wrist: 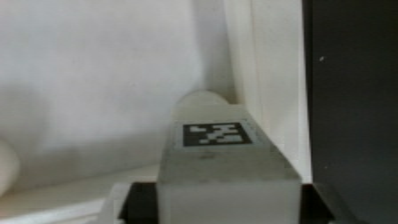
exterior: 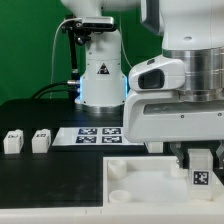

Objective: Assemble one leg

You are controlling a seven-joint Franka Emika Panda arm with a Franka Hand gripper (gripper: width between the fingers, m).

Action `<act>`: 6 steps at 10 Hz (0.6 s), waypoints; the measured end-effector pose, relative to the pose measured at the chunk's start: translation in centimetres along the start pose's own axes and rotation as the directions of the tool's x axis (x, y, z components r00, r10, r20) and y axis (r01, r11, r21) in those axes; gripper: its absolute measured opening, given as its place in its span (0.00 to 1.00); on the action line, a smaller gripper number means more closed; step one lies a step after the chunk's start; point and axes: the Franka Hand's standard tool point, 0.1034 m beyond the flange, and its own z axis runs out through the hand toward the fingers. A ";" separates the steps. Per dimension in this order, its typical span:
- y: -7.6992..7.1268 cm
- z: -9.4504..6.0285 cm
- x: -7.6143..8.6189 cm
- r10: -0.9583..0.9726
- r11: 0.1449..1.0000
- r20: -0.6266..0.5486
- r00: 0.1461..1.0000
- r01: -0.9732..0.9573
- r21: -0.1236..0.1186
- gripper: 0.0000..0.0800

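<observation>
My gripper (exterior: 201, 158) is shut on a white leg (exterior: 201, 172) with a black-and-white tag and holds it upright over the right side of the large white square tray (exterior: 150, 185). In the wrist view the leg (wrist: 219, 150) fills the space between the two dark fingers (wrist: 143, 200), its far end above the tray's floor beside the raised right rim (wrist: 267, 70). Two more legs (exterior: 13, 142) (exterior: 41, 141) stand on the black table at the exterior view's left. A round corner socket (exterior: 117, 170) shows on the tray's left side.
The marker board (exterior: 92, 133) lies behind the tray near the arm's base (exterior: 98, 80). The black table edge runs beside the tray's right rim in the wrist view (wrist: 347, 100).
</observation>
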 end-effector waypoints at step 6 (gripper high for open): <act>0.7 -0.2 1.0 0.917 0.392 0.098 0.386 -0.919 -0.048 0.36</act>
